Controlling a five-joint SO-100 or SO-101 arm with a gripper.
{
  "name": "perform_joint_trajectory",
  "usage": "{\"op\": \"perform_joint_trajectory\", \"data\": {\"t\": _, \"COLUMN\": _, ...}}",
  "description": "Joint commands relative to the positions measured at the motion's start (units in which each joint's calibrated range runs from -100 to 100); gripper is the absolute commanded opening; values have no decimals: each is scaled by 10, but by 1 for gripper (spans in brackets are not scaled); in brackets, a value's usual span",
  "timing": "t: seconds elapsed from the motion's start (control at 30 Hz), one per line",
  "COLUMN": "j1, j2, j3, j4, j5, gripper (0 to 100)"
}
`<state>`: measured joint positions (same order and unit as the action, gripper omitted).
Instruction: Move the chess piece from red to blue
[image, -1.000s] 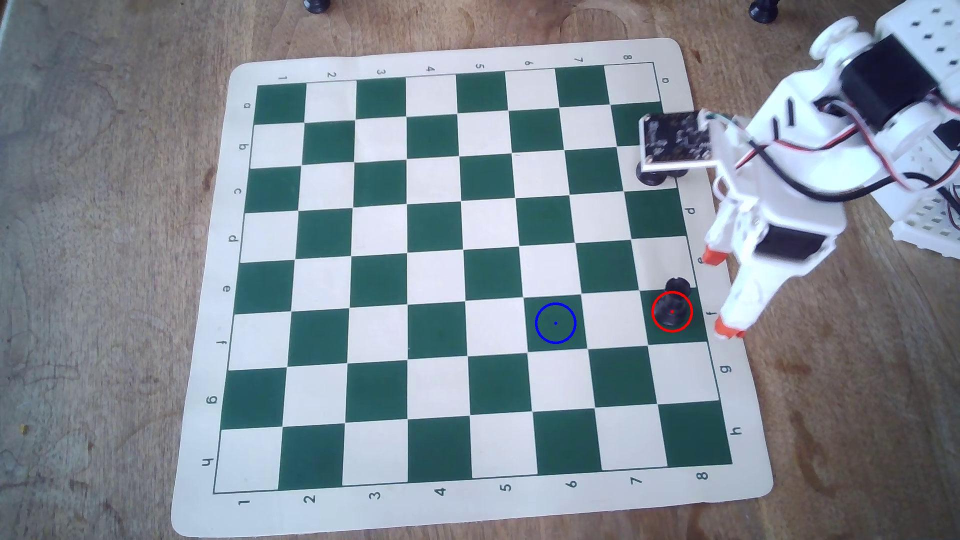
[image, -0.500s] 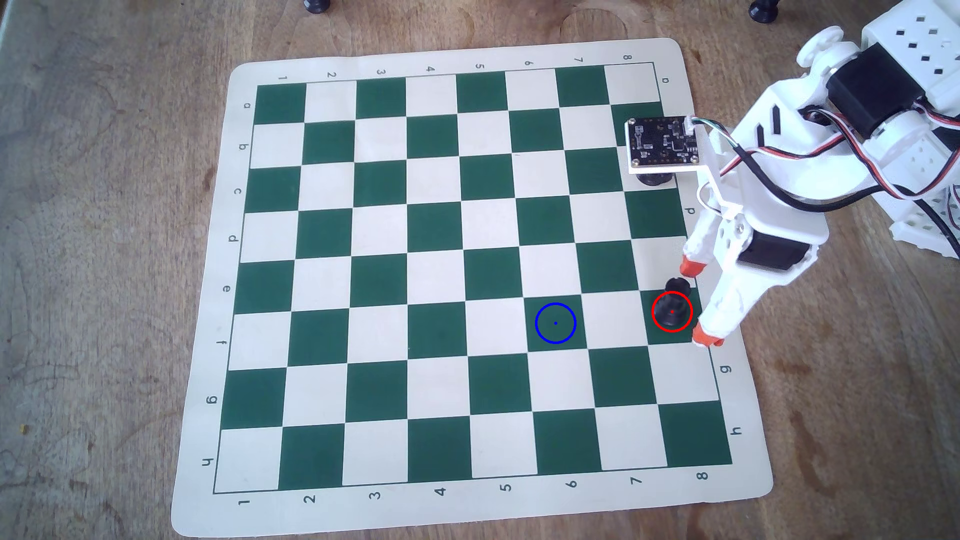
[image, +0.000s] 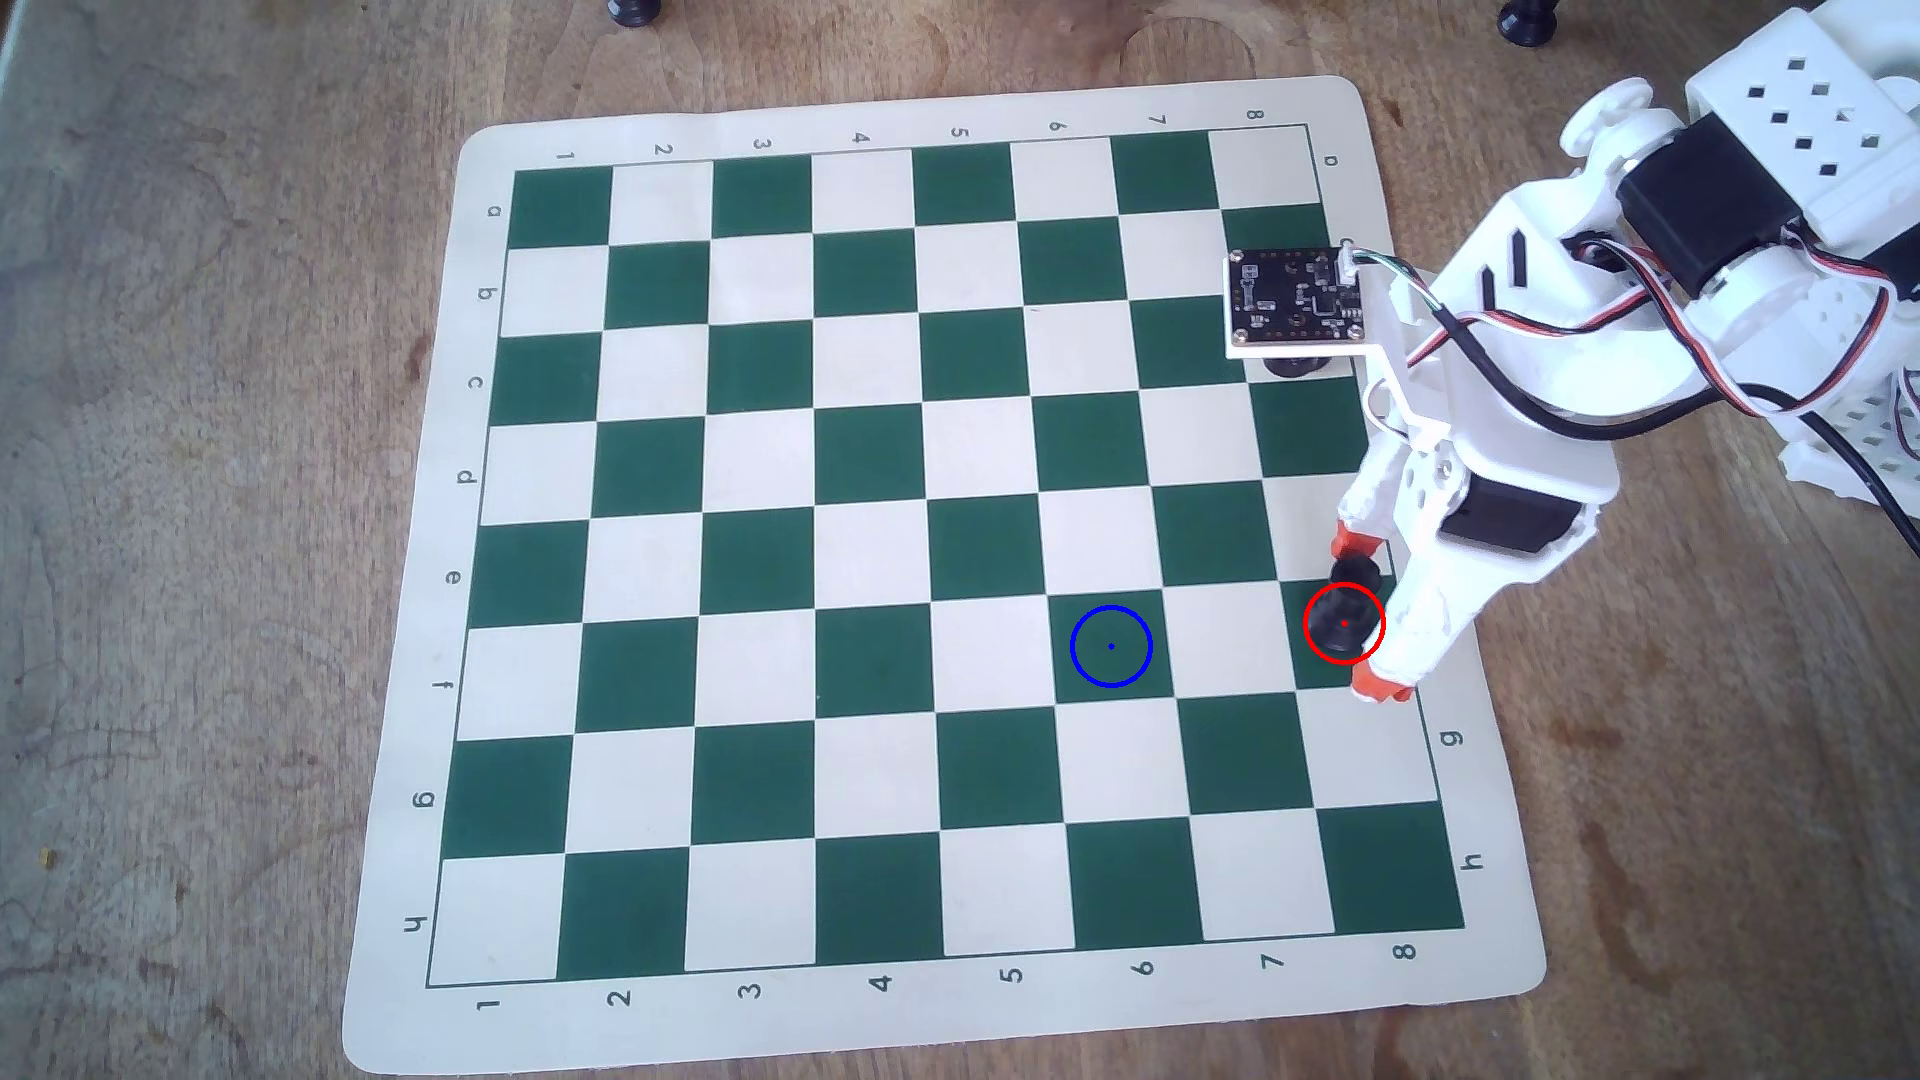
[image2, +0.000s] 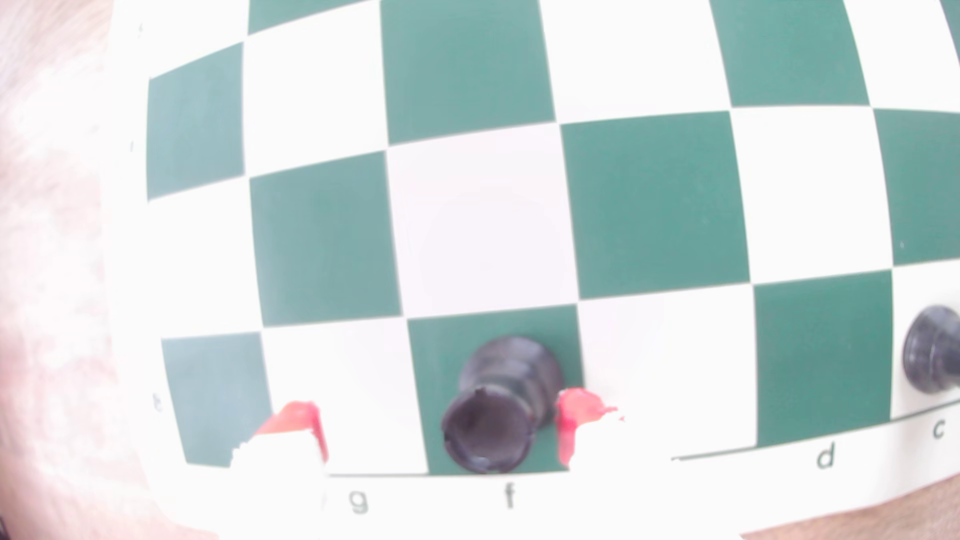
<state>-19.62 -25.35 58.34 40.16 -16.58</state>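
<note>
Chessboard mat (image: 416, 623) lies on wooden table (image: 208, 415), green/cream squares, rows a–h, cols 1–8. Going left to right in overhead view: blue circle (image: 1111, 646) w/ centre dot sits on green square f6, nothing on it. Two squares right, red circle (image: 1343, 623) marks f8 by mat's right edge; black rook (image: 1340, 608) stands upright inside it. Gripper (image: 1369, 615) straddles that rook w/ jaws spread apart, orange fingertips (image: 1354, 542) either side; wrist view shows one tip just beside rook (image2: 498, 405), other well clear near g. Second black rook (image: 1294, 366) on c8, mostly under arm's circuit board (image: 1297, 296).
</note>
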Motion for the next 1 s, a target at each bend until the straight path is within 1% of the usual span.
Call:
{"op": "perform_joint_trajectory", "data": {"t": 0.0, "j1": 2, "j2": -8, "j3": -34, "j4": -13, "j5": -1, "gripper": 23}}
{"op": "perform_joint_trajectory", "data": {"t": 0.3, "j1": 3, "j2": -9, "j3": -34, "j4": -15, "j5": 1, "gripper": 18}}
{"op": "perform_joint_trajectory", "data": {"t": 0.43, "j1": 3, "j2": -9, "j3": -32, "j4": -15, "j5": 0, "gripper": 19}}
{"op": "perform_joint_trajectory", "data": {"t": 0.57, "j1": 3, "j2": -12, "j3": -33, "j4": -15, "j5": 1, "gripper": 13}}
{"op": "perform_joint_trajectory", "data": {"t": 0.63, "j1": 3, "j2": -13, "j3": -32, "j4": -15, "j5": 2, "gripper": 8}}
{"op": "perform_joint_trajectory", "data": {"t": 0.77, "j1": 3, "j2": -13, "j3": -29, "j4": -15, "j5": 2, "gripper": 7}}
{"op": "perform_joint_trajectory", "data": {"t": 0.9, "j1": 3, "j2": -19, "j3": -26, "j4": -13, "j5": 3, "gripper": 0}}
{"op": "perform_joint_trajectory", "data": {"t": 0.97, "j1": 3, "j2": -21, "j3": -25, "j4": -13, "j5": 3, "gripper": 0}}
